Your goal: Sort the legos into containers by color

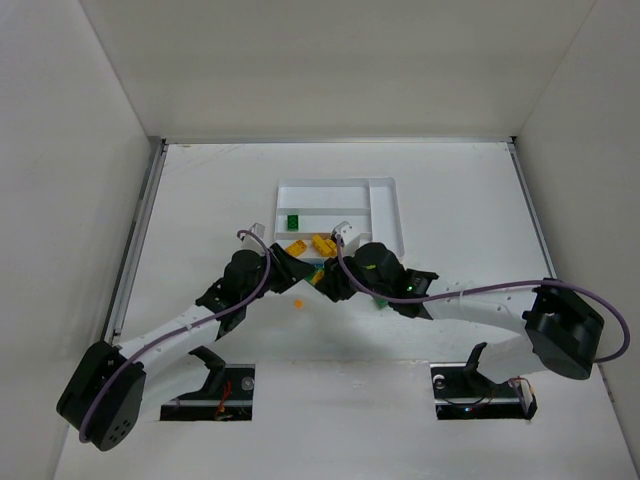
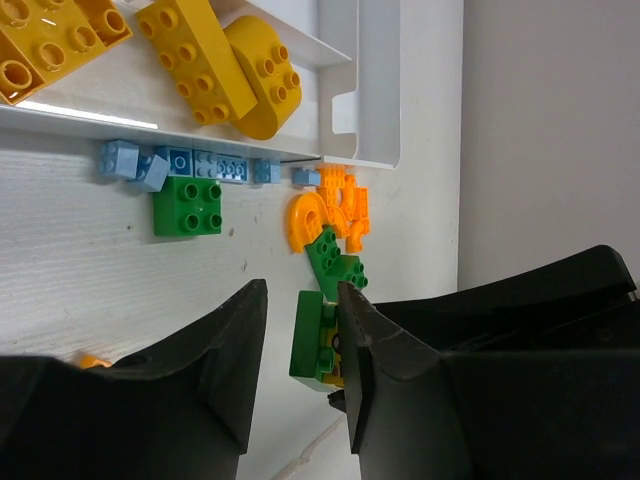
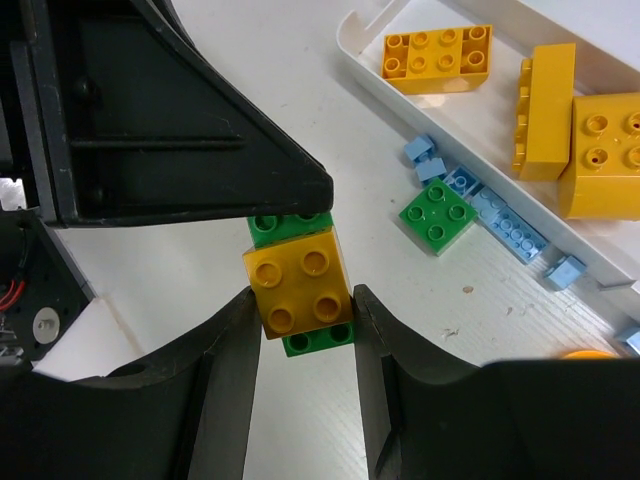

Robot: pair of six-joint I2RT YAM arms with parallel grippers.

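My right gripper (image 3: 305,292) is shut on a yellow brick (image 3: 300,280) that is stuck on a green brick (image 3: 318,340), held above the table. My left gripper (image 2: 302,300) is open around that same green brick (image 2: 312,335). Its right finger (image 2: 358,340) touches the brick and its left finger (image 2: 235,350) stands apart. In the top view both grippers, left (image 1: 300,268) and right (image 1: 335,275), meet just in front of the white tray (image 1: 385,215). The tray holds yellow bricks (image 2: 190,55) (image 3: 438,55) and one green brick (image 1: 292,221).
Beside the tray's near wall (image 2: 380,80) lie a green square brick (image 2: 187,206) (image 3: 438,215), several light blue bricks (image 2: 180,163) (image 3: 510,230), orange pieces (image 2: 330,210) and another green piece (image 2: 335,265). A small orange piece (image 1: 298,300) lies nearer the arm bases.
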